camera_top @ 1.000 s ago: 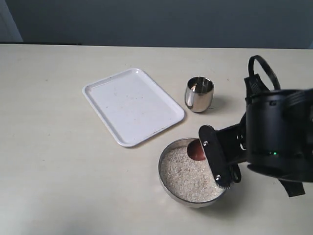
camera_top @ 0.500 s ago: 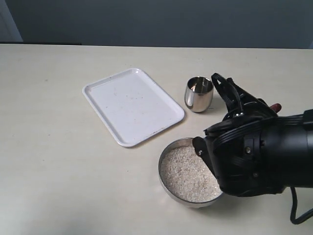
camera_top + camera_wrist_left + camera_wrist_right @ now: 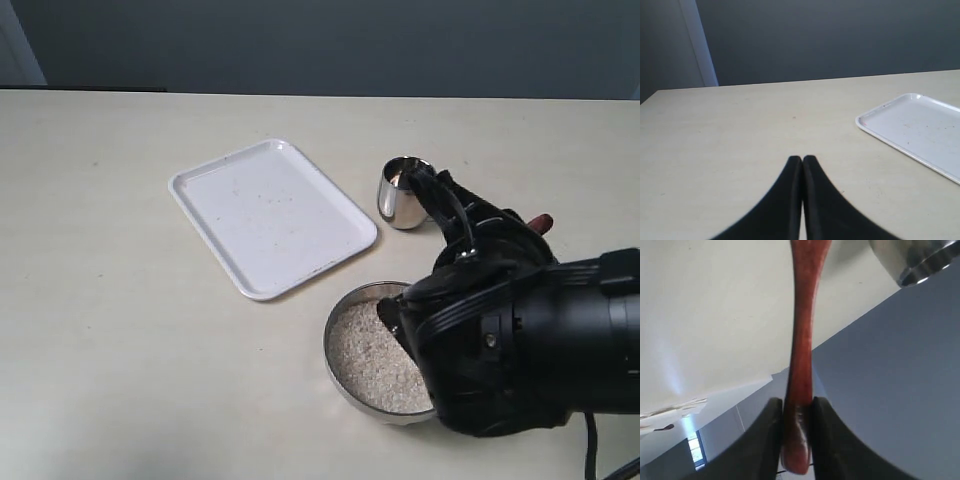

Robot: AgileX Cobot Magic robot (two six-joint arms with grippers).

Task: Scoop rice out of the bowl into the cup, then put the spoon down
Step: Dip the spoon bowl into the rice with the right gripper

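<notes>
Wrist view, right gripper [image 3: 797, 407] pinching spoon [image 3: 804, 325]

Counting what's here: one wide steel bowl [image 3: 328, 345], holding a single heap of rice [image 3: 362, 352] whose grains are too small and too many to number. One small steel cup [image 3: 400, 200], which makes two shiny metal vessels. One white tray [image 3: 270, 215], flat and rectangular. With that, three containers in all. One reddish wooden spoon [image 3: 802, 340], the only utensil. Two pincers, each with two black fingers: the left pincer [image 3: 802, 159] and the right pincer [image 3: 796, 401]. From the exterior view, one bulky black arm [image 3: 540, 350] is in sight. All of it sits over one pale surface [image 3: 120, 350].
</notes>
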